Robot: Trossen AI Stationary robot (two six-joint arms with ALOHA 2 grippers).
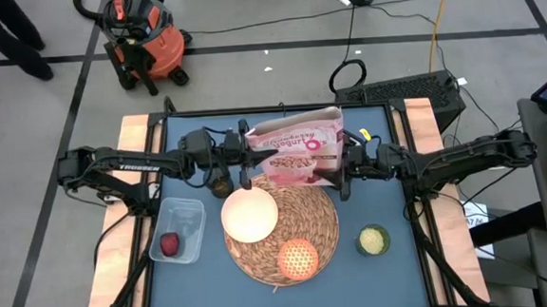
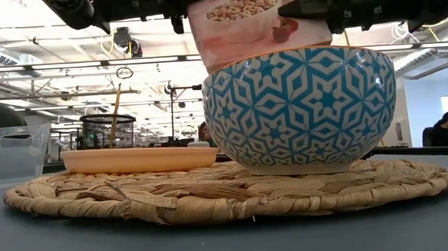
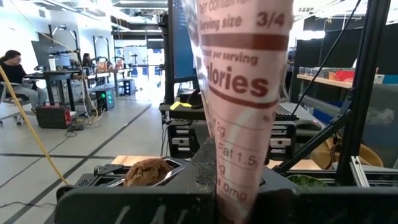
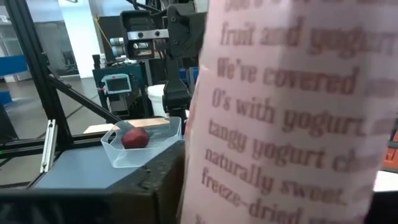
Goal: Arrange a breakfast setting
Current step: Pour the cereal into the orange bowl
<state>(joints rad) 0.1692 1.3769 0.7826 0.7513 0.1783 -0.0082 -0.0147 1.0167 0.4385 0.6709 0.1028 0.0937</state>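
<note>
Near the middle of the bench, toward its far edge, both arms meet at the cereal box [image 1: 297, 150], which hangs in the air upright over the far rim of the mat [image 1: 316, 229]. The left gripper [image 1: 243, 153] pinches one side of the box and the right gripper [image 1: 343, 164] the other; each wrist view shows the box's printed side pressed between that arm's fingers. The bowl [image 1: 250, 215] sits on the mat's near right part, its open mouth below and nearer than the box, and the low view shows the box's bottom edge above the bowl's rim. The plate rests on the mat's left part. The fruit [image 1: 170, 244] lies in the clear tub [image 1: 190, 216] toward the near left corner, off the mat, and the green cup [image 1: 373, 239] stands just right of the mat. A dark cup [image 1: 219, 185] stands by the left gripper. No spoon shows. The step in hand looks like pouring cereal, or carrying the box to its place; next, the two arms would have to move together so the box neither twists nor slips, and keep clear of the bowl.
</note>
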